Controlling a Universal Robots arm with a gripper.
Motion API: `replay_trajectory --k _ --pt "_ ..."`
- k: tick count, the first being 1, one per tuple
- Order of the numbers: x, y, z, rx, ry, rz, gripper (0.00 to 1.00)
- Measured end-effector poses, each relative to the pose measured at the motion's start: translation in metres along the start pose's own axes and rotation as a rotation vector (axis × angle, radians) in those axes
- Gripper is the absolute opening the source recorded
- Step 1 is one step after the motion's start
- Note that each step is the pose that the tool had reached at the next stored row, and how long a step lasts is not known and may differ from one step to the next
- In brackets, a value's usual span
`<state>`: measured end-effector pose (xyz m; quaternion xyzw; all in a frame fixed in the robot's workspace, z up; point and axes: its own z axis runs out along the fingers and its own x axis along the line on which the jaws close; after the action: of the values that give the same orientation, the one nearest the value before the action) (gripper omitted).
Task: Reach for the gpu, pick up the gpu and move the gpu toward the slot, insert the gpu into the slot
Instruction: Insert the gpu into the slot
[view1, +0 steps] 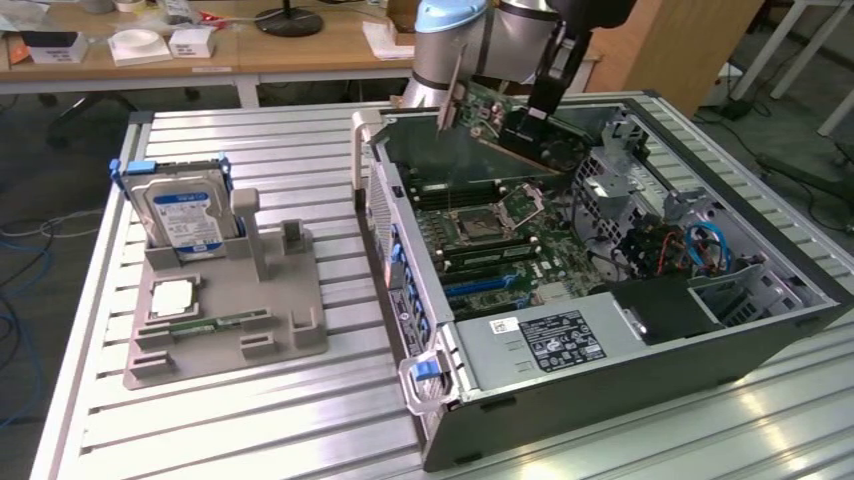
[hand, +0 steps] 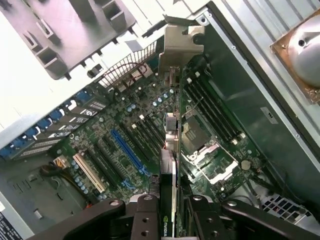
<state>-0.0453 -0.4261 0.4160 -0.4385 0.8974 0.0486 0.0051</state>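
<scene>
Holding: we see the fingers (hand: 147, 216) clamped on the gpu (hand: 171, 150). The card hangs edge-down over the motherboard (hand: 125, 130) inside the case (view1: 627, 370), touching no slot.
Risk: we judge it could come down skewed and jam beside the long blue slot (hand: 129, 150).
Risk: its bracket could catch the case wall; a thin grip may let it tilt.
Count: one gpu, one case, one long blue slot, one white slot (hand: 89, 172), one drive (view1: 187, 215), one stand (view1: 220, 310).

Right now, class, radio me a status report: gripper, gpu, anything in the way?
Gripper shut on gpu. Gpu held over motherboard inside open computer case, not in a slot. Nothing visible between card and board.
</scene>
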Motion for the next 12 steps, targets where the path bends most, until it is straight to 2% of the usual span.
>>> replay_trajectory --k 3,12 --pt "0.0000 -0.0002 0.0016 0.0086 -0.0054 -0.035 0.26" --pt "0.0004 -0.0007 0.0087 0.0091 0.0016 -0.197 0.26"
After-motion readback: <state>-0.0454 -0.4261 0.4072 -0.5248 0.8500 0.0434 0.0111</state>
